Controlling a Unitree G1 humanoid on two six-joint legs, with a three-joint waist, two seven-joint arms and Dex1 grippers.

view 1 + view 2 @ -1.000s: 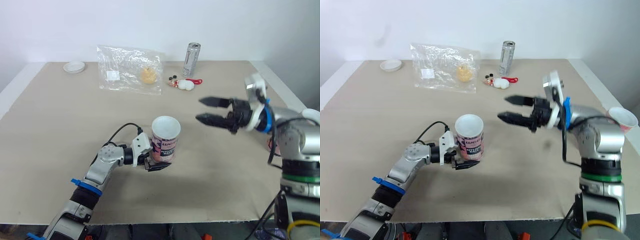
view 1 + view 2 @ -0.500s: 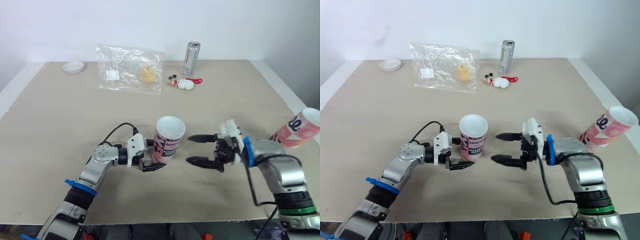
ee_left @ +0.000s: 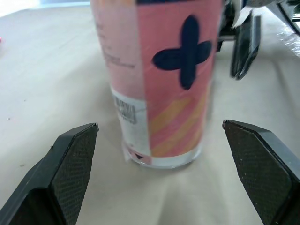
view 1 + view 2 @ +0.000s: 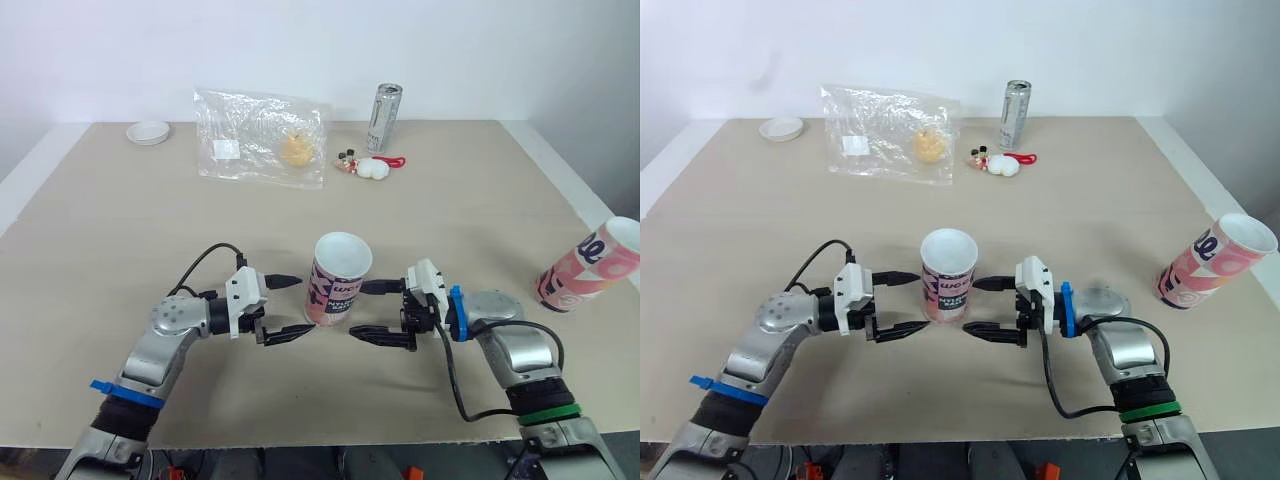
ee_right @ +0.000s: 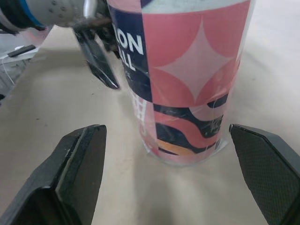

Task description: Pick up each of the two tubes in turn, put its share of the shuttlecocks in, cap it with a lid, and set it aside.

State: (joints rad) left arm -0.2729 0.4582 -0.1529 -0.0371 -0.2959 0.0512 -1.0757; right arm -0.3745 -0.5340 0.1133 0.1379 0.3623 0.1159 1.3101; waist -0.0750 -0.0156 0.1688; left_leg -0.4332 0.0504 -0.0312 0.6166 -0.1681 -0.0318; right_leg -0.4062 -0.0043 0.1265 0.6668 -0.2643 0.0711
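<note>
A pink and navy tube [image 4: 338,280] stands upright with its mouth uncovered at the middle of the table [image 4: 100,230]. My left gripper [image 4: 288,307] is open just left of its base, not touching. My right gripper [image 4: 370,310] is open just right of it, fingers pointing at the tube. The left wrist view shows the tube [image 3: 159,79] between and beyond my open fingers [image 3: 70,178]; the right wrist view shows the tube [image 5: 187,79] the same way. A second pink tube [image 4: 590,265] stands at the table's right edge.
At the back lie a clear plastic bag [image 4: 262,137] with something yellow inside, a small white dish [image 4: 148,132], a metal can [image 4: 384,118] and a small white and red trinket [image 4: 365,167].
My left gripper has opened and drawn back left from the middle tube's base. My right arm has come down from mid-air to the tube's right side, uncovering the second tube.
</note>
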